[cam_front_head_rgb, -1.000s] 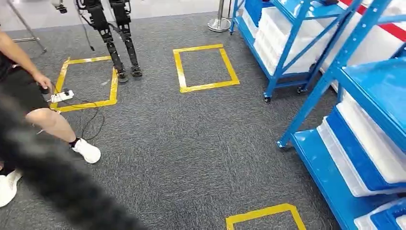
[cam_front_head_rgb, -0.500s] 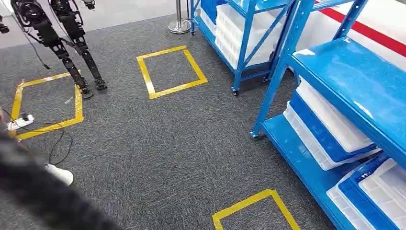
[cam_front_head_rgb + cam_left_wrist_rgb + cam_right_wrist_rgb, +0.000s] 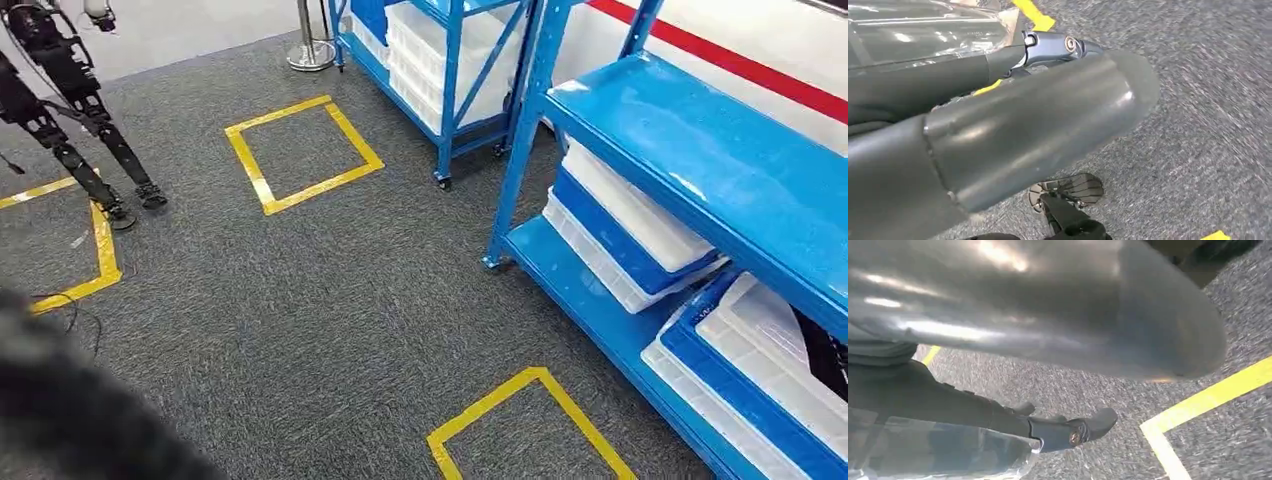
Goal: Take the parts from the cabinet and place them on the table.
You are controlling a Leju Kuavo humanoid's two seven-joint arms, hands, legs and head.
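Blue cabinet [image 3: 700, 180] at right, white-and-blue bins [image 3: 625, 235] on lower shelf; left hand [image 3: 998, 130], right hand [image 3: 1038, 315] over grey carpet [image 3: 330, 300], finger state cannot tell

We see a grey carpet floor [image 3: 330, 290] with yellow tape squares [image 3: 303, 155] marked on it. On this floor stands a blue shelving rack [image 3: 700, 170] at our right side. Its lowest shelf [image 3: 590, 300] carries white bins with blue lids [image 3: 620, 225], stacked one on another, and more such bins [image 3: 750, 370] lie beside them. A second blue rack [image 3: 440, 60] stands further back on small wheels, also holding white bins. Another robot's black legs [image 3: 90, 150] stand on the carpet at the far left.
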